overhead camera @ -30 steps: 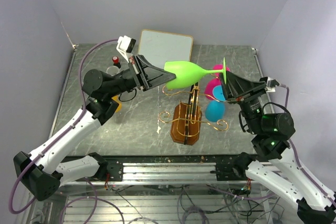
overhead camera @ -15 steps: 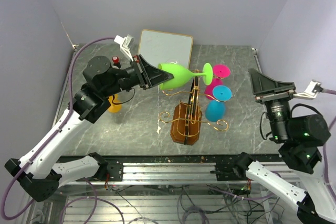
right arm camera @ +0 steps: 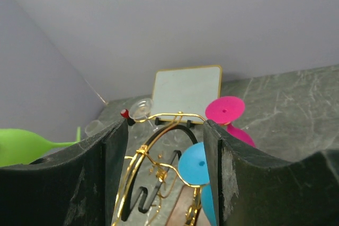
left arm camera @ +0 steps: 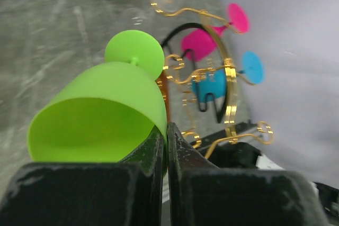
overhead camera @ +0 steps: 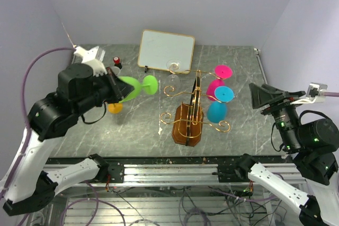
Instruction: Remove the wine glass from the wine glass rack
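Observation:
My left gripper [overhead camera: 115,89] is shut on the rim of a green wine glass [overhead camera: 135,87] and holds it in the air left of the wine glass rack [overhead camera: 189,121], clear of its wire arms. In the left wrist view the glass [left arm camera: 111,107] lies on its side with its rim pinched between my fingertips [left arm camera: 165,137]. The brown violin-shaped rack with gold wire arms [left arm camera: 225,86] still holds a pink glass [overhead camera: 218,82] and a blue glass [overhead camera: 218,107] upside down. A clear glass [overhead camera: 172,70] hangs at the rack's far side. My right gripper [overhead camera: 260,95] is open and empty, right of the rack.
A white framed board [overhead camera: 167,50] stands at the back of the table. A small red-capped bottle [overhead camera: 116,61] and an orange object [overhead camera: 115,108] sit at the left, under my left arm. Purple walls close in both sides.
My left gripper has carried the green glass left and away from the rack. My right gripper let go of the glass's foot, pulled back to the right and opened.

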Tool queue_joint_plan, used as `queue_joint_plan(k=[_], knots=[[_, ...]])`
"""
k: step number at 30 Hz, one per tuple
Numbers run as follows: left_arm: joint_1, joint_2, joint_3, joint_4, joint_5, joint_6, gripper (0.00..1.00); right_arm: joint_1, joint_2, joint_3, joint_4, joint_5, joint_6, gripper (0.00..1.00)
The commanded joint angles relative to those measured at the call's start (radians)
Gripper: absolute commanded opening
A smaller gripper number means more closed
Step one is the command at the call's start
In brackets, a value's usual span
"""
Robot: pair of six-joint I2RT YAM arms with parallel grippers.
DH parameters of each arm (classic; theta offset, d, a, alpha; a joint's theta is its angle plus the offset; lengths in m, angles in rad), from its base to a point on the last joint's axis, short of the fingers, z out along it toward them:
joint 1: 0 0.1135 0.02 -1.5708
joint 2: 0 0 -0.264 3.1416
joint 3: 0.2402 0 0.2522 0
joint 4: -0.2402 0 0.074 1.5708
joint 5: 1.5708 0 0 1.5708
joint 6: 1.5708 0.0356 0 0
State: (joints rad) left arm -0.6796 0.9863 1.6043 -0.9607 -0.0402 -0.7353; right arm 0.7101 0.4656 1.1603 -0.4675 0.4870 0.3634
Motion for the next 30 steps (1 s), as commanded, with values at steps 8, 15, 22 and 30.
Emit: queue_joint_plan(k=[8, 15, 22, 30], knots=[[-0.001, -0.029, -0.11, -0.434, -0.398, 0.083, 0.07, 0.002, -0.108, -0.017, -0.07, 0.049, -0.009, 0.58], [0.0, 0.053, -0.23, -0.38, -0.373, 0.133, 0.07, 0.003, -0.148, -0.04, -0.071, -0.008, 0.031, 0.59], [0.01, 0.129, -0.379, -0.302, -0.432, 0.143, 0.07, 0.003, -0.166, -0.044, -0.114, -0.032, 0.077, 0.59], [0.153, 0.134, -0.459, -0.171, -0.363, 0.192, 0.07, 0.002, -0.14, -0.007, -0.131, -0.002, 0.029, 0.61]])
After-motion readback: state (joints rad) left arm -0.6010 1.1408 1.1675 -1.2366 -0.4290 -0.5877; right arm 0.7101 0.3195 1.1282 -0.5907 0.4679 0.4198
